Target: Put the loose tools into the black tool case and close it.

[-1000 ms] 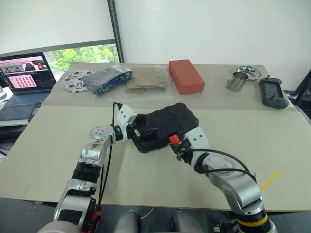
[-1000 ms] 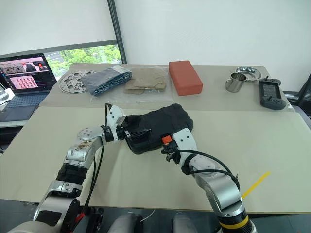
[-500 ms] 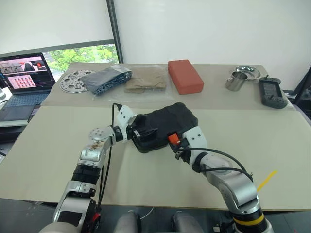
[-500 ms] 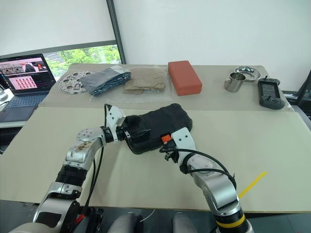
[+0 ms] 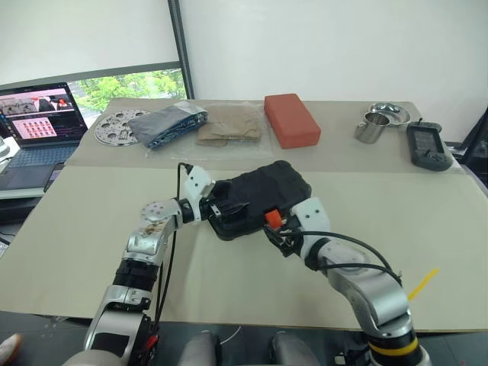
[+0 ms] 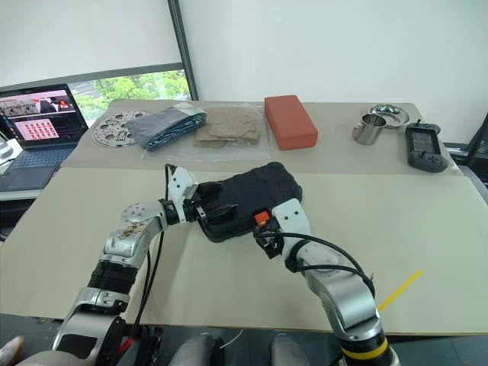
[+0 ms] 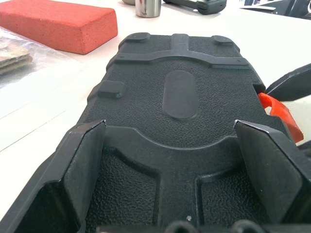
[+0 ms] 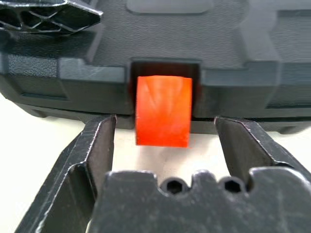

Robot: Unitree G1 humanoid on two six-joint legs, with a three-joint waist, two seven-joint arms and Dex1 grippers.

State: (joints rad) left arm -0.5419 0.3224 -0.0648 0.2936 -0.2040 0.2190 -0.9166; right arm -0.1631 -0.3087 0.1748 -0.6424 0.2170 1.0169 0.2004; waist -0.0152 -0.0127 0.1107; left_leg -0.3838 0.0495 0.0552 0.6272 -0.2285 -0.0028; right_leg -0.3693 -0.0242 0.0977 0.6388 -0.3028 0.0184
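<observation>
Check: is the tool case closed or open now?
Closed: the black tool case lies flat, halves together. Whether its orange latch is snapped, cannot tell.

I can't read any text or label; the laptop screen shows only unreadable blurs.

You've got the black tool case lying flat and closed mid-table — textured lid up, its orange latch on the near edge.
</observation>
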